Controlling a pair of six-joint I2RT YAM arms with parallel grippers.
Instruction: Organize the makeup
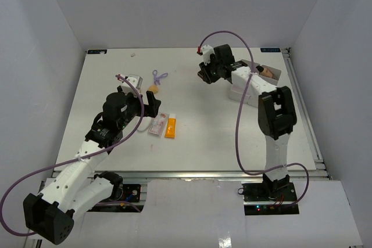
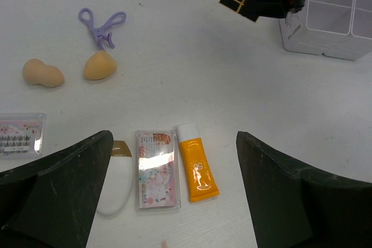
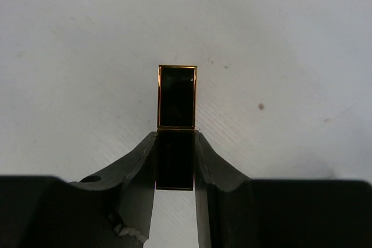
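Roughly: a white matte table (image 1: pixel 203 143) is seen, with a white four-compartment tray (image 2: pixel 325 27) of thin-walled plastic taken as landmark.

The right gripper (image 3: pixel 176 143) is clenched on a black-gold lipstick tube (image 3: pixel 177 97), held just left of the tray. The tube is a glossy black rectangular bar with thin gold edging. Its long axis is lined up with the fingers and it points straight out past the fingertips, away from the wrist. About half its length is pinched between the pads.

The left gripper (image 1: pixel 150 101) is spread wide with nothing gripped, well left of the tray and over the row of flat items.

That row is laid well left of the tray and nearer the bases:
- pink packet (image 2: pixel 157 169), flat, clear-wrapped, shiny
- orange tube (image 2: pixel 197 169), soft squeeze type, white cap pointed to the far edge
- white oval (image 2: pixel 115 184), smooth, partly hidden by a finger

All three long axes are run near-to-far, side by side.

Farther left of the tray, two beige egg sponges (image 2: pixel 100 65) are set apart, one teardrop, one waisted. A purple looped tool (image 2: pixel 102 24) is touching the teardrop one, loops pointed away from it.
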